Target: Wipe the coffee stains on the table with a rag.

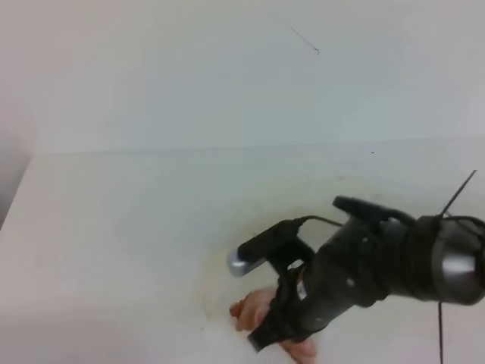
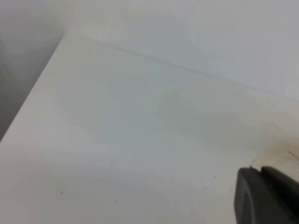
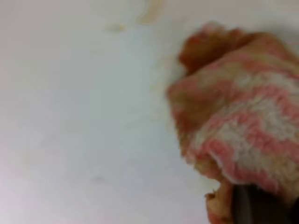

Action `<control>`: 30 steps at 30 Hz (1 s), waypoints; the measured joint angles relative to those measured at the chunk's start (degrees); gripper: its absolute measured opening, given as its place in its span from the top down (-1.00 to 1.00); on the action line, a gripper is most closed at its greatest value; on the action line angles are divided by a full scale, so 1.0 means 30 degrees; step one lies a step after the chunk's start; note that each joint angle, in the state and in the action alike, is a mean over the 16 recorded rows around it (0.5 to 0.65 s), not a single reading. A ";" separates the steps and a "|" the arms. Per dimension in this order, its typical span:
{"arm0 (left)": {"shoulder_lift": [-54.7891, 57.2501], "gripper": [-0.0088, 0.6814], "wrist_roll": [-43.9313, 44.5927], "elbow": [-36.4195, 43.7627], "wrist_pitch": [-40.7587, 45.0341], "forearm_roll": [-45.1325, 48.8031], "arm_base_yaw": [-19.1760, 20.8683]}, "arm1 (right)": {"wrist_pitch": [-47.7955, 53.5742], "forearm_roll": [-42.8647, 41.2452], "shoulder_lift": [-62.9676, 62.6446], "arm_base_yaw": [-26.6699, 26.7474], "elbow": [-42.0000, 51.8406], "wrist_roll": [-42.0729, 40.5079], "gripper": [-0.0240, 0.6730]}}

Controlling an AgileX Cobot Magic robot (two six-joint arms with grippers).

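The pink-and-white rag (image 1: 252,309), stained brown, is pressed on the white table (image 1: 114,227) near its front edge. My right gripper (image 1: 282,334) is shut on it from above. The right wrist view shows the rag (image 3: 238,112) bunched at the right, with a dark fingertip (image 3: 247,207) under its lower edge. Faint tan coffee stains (image 1: 216,284) lie just left of the rag, and small blotches (image 3: 150,11) show beyond it. More tan streaks (image 2: 280,144) show at the right in the left wrist view. My left gripper is partly in view.
A pale wall (image 1: 227,76) rises behind the table. The table's left edge (image 1: 15,189) drops to a grey gap. My left gripper's dark fingers sit in the lower right corner of the left wrist view. Cables (image 1: 455,197) trail from the right arm.
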 joint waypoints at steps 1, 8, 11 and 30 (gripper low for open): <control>0.0000 0.98 0.0000 0.0000 0.0000 0.0000 0.0000 | -0.0119 -0.0070 0.0003 -0.0315 0.0140 0.0062 0.85; 0.0000 0.98 0.0001 -0.0049 0.0036 0.0000 0.0000 | -0.0254 -0.0603 0.0018 -0.2715 0.0483 0.0321 0.85; 0.0000 0.98 0.0001 -0.0097 0.0055 0.0000 0.0000 | 0.0017 -0.0622 0.0018 -0.3465 0.0483 0.0306 0.85; 0.0000 0.98 0.0002 0.0000 0.0109 0.0000 0.0000 | -0.0934 0.5480 0.0301 -0.1280 0.0431 -0.4677 0.86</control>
